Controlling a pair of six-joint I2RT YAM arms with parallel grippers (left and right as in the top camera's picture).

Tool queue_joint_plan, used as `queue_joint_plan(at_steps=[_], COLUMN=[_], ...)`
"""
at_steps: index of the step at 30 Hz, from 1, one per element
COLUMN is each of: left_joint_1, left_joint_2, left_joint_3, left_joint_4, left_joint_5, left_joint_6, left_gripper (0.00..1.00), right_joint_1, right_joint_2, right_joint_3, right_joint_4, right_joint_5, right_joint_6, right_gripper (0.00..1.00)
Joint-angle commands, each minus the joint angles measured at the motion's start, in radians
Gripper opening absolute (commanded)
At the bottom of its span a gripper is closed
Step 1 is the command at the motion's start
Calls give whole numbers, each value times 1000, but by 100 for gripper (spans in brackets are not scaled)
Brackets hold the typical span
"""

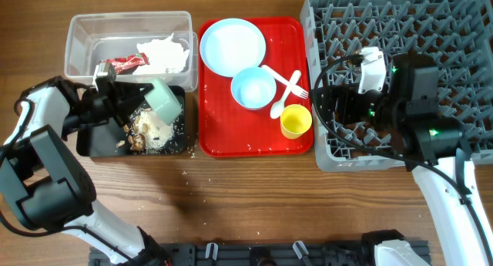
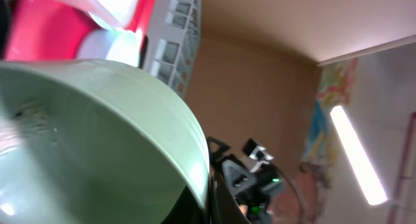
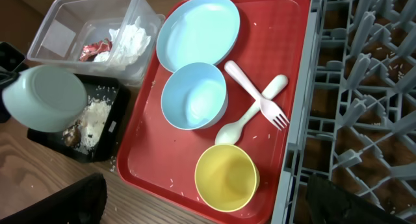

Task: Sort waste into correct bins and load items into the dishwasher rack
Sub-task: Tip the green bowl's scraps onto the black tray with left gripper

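Observation:
My left gripper (image 1: 127, 100) is shut on the rim of the pale green bowl (image 1: 163, 99) and holds it tipped over the black tray (image 1: 100, 145). The bowl fills the lower left of the left wrist view (image 2: 97, 133). Food scraps (image 1: 150, 131) lie in the black tray. The clear tub (image 1: 77, 35) holds the red wrapper (image 1: 123, 63) and the white tissue (image 1: 164, 54). On the red tray (image 1: 254, 143) are the blue plate (image 1: 233, 46), the blue bowl (image 1: 253, 88), the fork (image 1: 286, 82), the spoon (image 1: 282, 100) and the yellow cup (image 1: 295, 121). My right gripper (image 1: 327, 104) is open and empty above the dishwasher rack.
The grey dishwasher rack (image 1: 462, 35) fills the right side, its left wall next to the red tray. A few crumbs lie on the wood in front of the black tray (image 1: 185, 173). My right arm's cables hang over the rack's left front corner.

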Motion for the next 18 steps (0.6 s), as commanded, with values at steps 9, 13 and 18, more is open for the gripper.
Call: queue_joint_plan(at_steps=[9,13,18], left_joint_1=[109,92,-34], left_joint_2=[11,9,-42], left_joint_3=[-6,-6,-6], left_joint_4=[84,21,19], left_joint_5=[-57,9,-58], left_joint_6=[-122,-94,-61], left_gripper=[4,4,4], right_joint_1=[0,0,0], right_joint_2=[6,8,8], right_joint_3=[19,18,18], right_joint_4=[-4,-1,-1], right_joint_5=[-12,-12,-12], right_joint_6=[6,5,6], right_gripper=[100,100,100])
